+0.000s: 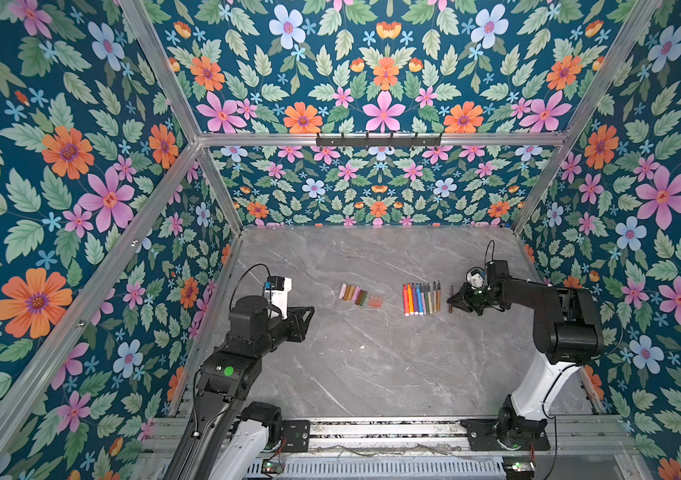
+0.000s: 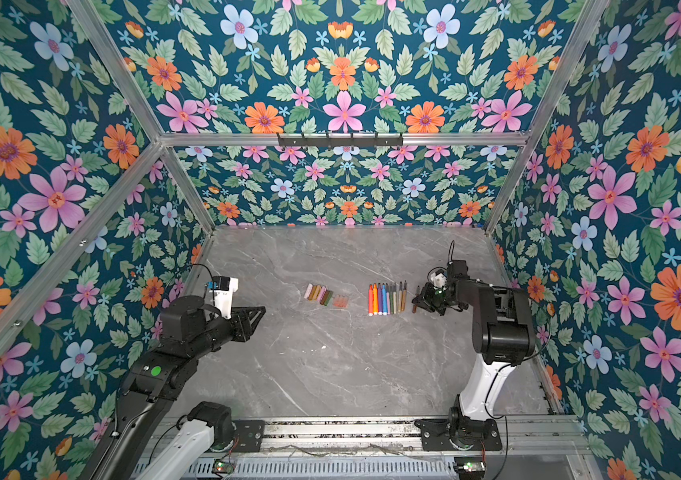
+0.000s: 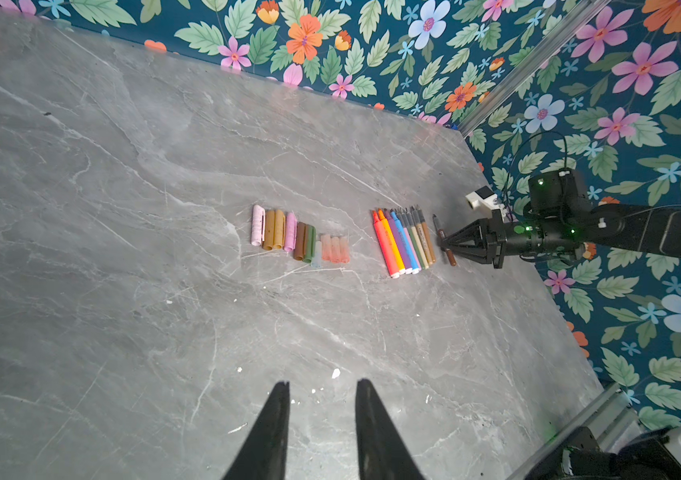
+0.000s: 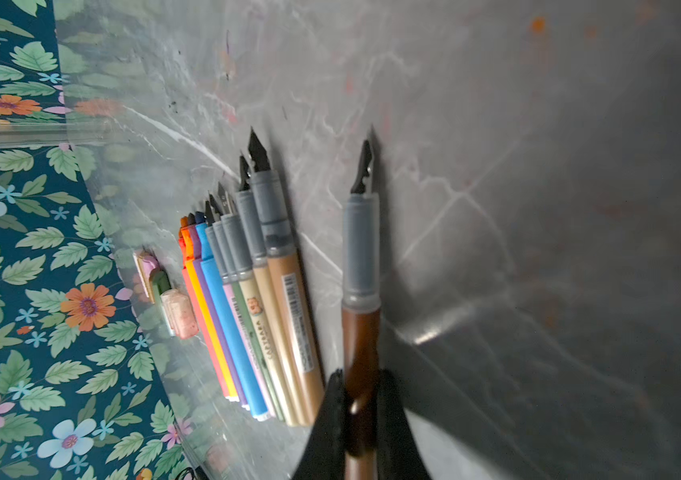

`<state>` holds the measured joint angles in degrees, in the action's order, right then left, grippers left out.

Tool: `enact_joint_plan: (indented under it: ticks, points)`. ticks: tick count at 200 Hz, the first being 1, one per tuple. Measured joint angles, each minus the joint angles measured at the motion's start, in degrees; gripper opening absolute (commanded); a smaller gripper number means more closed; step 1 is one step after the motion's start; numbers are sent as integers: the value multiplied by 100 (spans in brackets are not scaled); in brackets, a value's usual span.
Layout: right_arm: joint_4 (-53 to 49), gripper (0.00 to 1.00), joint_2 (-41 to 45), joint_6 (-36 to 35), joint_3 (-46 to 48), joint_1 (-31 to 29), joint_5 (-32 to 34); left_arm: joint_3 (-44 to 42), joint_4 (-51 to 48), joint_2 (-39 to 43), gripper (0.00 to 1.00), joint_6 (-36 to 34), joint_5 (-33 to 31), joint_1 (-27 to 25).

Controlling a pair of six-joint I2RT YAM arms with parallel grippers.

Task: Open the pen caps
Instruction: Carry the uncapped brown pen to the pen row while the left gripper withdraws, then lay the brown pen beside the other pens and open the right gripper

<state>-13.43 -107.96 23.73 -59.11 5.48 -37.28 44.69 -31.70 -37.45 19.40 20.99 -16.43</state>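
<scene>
Several pen caps [image 1: 358, 296] [image 3: 299, 240], pink, gold, brown, green and peach, lie side by side mid-table. Right of them is a row of uncapped pens [image 1: 421, 298] [image 4: 255, 316], tips pointing to the back. My right gripper [image 1: 451, 298] [image 4: 360, 386] is shut on the barrel of a brown pen [image 4: 360, 291] [image 3: 451, 258], also uncapped, just right of that row and low over the table. My left gripper [image 1: 312, 309] [image 3: 322, 384] hovers left of the caps, well away from them, its fingers apart with nothing between them.
The grey marble table [image 1: 372, 365] is walled by floral panels on three sides. An aluminium rail [image 1: 372, 428] carrying both arm bases runs along the front edge. Small white specks [image 3: 335, 373] lie on the table near my left gripper.
</scene>
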Motion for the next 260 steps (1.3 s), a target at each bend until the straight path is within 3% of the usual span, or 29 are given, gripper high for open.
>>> enact_joint_plan:
  ticks: [146, 194, 260]
  points:
    - [114, 0, -407, 35, -326, 7, -457, -9, 35, -225, 27, 2, -50, 0]
    - [162, 14, -396, 39, -295, 7, -461, -11, 37, -195, 27, 2, -48, 0]
    - [181, 15, -393, 79, -275, 7, -452, 22, 31, -125, 27, 2, -55, 0]
